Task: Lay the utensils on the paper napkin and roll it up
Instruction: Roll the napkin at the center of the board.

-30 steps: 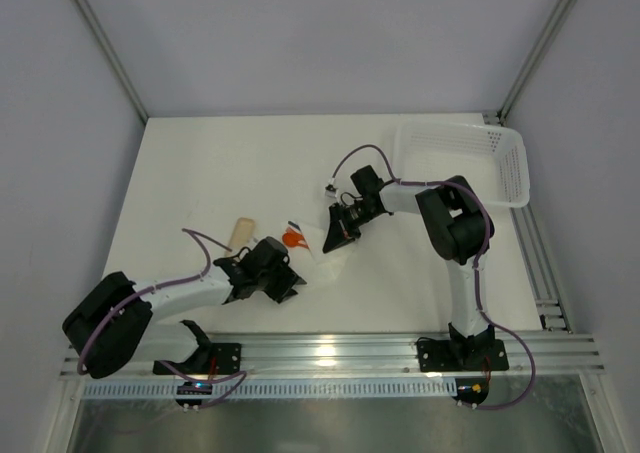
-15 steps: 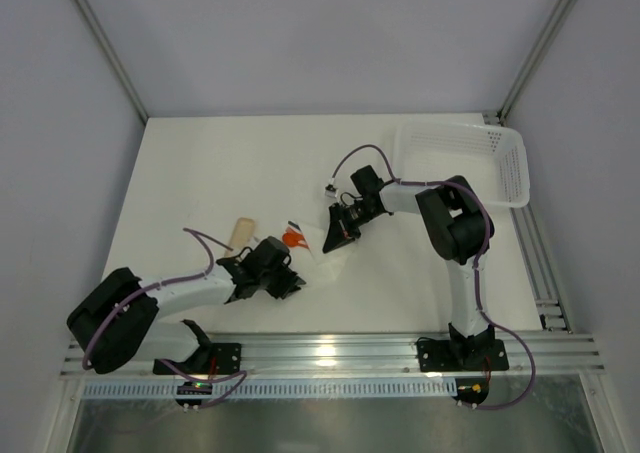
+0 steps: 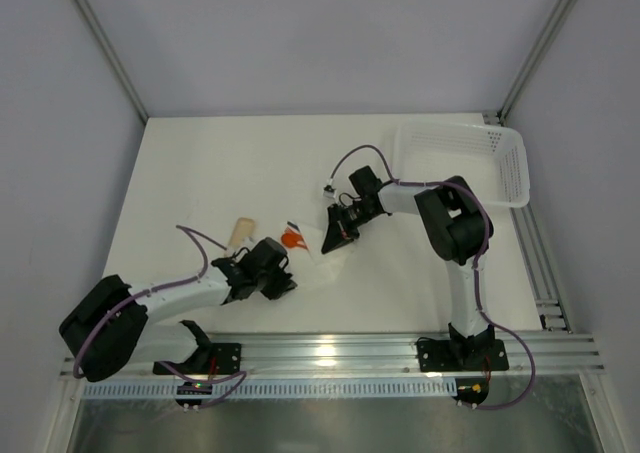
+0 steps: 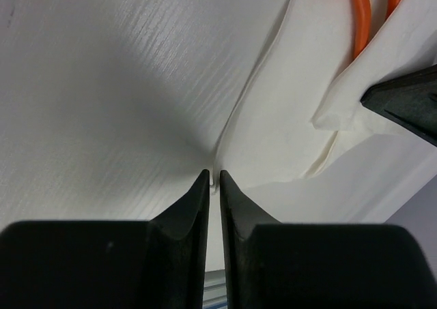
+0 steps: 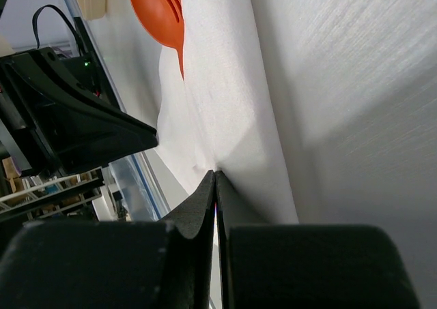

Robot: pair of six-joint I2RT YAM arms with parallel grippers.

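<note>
The paper napkin (image 4: pixel 287 125) lies crumpled and partly folded on the white table between both grippers. My left gripper (image 4: pixel 213 176) has its jaws drawn to a narrow slit with the napkin's near edge pinched at the tips. My right gripper (image 5: pixel 215 174) is shut on a raised fold of the napkin (image 5: pixel 232 97). The orange spoon (image 5: pixel 160 12) lies on the sheet with its bowl sticking out, and two orange handles (image 4: pixel 360 19) run under a fold. From above, the spoon (image 3: pixel 293 238) sits between the left gripper (image 3: pixel 287 283) and the right gripper (image 3: pixel 329 245).
A short beige piece (image 3: pixel 241 232) lies left of the spoon. The white perforated basket (image 3: pixel 470 156) stands at the back right. A right finger (image 4: pixel 410 104) juts into the left wrist view close to the napkin.
The left gripper's jaws have closed from wide apart to a narrow slit on the napkin's edge, and that gripper has shifted slightly left. The right gripper stays shut on its fold.
</note>
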